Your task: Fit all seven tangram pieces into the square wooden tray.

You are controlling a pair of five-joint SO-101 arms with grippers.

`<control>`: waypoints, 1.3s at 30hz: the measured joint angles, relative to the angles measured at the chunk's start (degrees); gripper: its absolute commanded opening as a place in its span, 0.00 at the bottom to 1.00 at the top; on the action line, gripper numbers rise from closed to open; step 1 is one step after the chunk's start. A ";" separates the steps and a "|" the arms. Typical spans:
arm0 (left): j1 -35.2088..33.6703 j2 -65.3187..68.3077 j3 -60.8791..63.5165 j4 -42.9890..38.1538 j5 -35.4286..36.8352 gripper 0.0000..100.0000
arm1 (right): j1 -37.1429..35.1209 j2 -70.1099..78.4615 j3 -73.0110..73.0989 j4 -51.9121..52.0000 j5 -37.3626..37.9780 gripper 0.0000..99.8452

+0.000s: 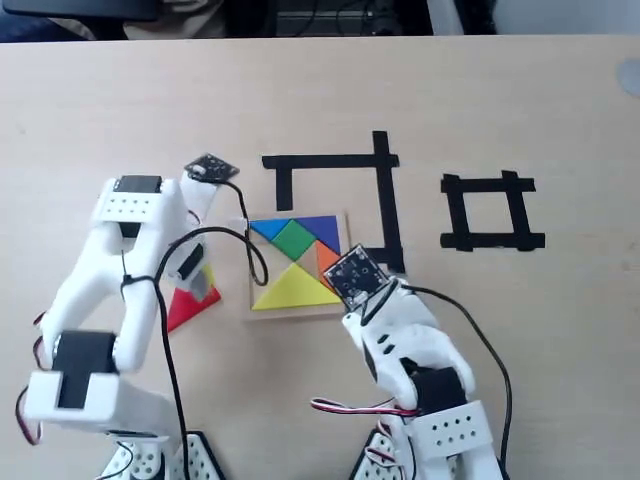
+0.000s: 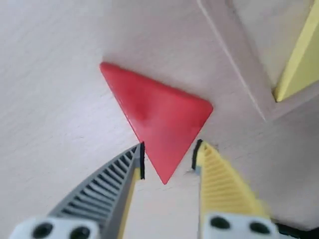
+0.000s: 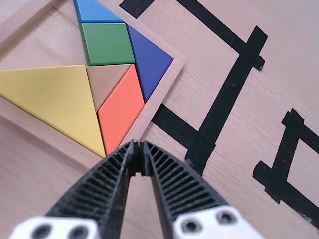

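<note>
**Six pcs in tray, red triangle outside at L gripper**

On table, just beside left side of square wooden tray (image 1: 297, 314) and apart from it: red triangle (image 1: 188, 308), flat, partly under L arm. In L wrist view, one corner of the red triangle btw the two fingers of L gripper (image 2: 169, 148). Jaws open, one finger each side of that corner and very near its edges; cannot tell if touching. Tray rim a little beyond the triangle, w/ a strip of table btw them.

Inside tray, flat and edge to edge, six pcs:
- yellow triangle (image 1: 290, 288), the largest, along near side;
- light blue triangle (image 1: 268, 228), green square (image 1: 293, 238) and dark blue piece (image 1: 322, 228) along far side;
- small tan triangle (image 3: 105, 82) in the middle, touching green, yellow and orange;
- orange piece (image 3: 122, 109) at right side, btw tan triangle and rim.

Left part of tray floor bare, in triangle shape, on the side facing the red triangle.

R gripper (image 3: 137, 152): jaws closed, tips pressed together, nothing btw them. Placed at near right corner of tray, next to orange piece and the point of the yellow one. Height over rim: cannot tell.

Black tape outline (image 1: 340, 163) on table, tray partly inside it. Second tape outline (image 1: 490, 212) further right, well apart from tray.
</note>
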 measured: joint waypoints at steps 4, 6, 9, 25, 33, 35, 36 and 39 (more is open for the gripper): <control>0.00 6.51 -0.70 -0.09 -2.02 0.09 | 0.00 0.00 0.00 0.00 0.00 0.01; 0.00 8.62 -2.64 0.18 -2.20 0.07 | 0.00 0.00 0.00 0.00 0.00 0.01; -0.09 12.31 -7.38 0.18 -2.20 0.06 | 0.00 0.00 0.00 0.00 0.00 0.01; 1.85 19.43 -26.99 9.93 5.01 0.23 | 0.00 0.00 0.00 0.00 0.00 0.01; 1.14 10.73 -28.40 10.99 20.92 0.30 | 0.00 0.00 0.00 0.00 0.00 0.01; 0.44 10.73 -26.81 10.29 19.87 0.30 | 0.00 0.00 0.00 0.00 0.00 0.01; 0.09 10.73 -25.14 9.23 18.81 0.30 | 0.00 0.00 0.00 0.00 0.00 0.01; -1.05 11.34 -20.04 3.25 18.46 0.30 | 0.00 0.00 0.00 0.00 0.00 0.01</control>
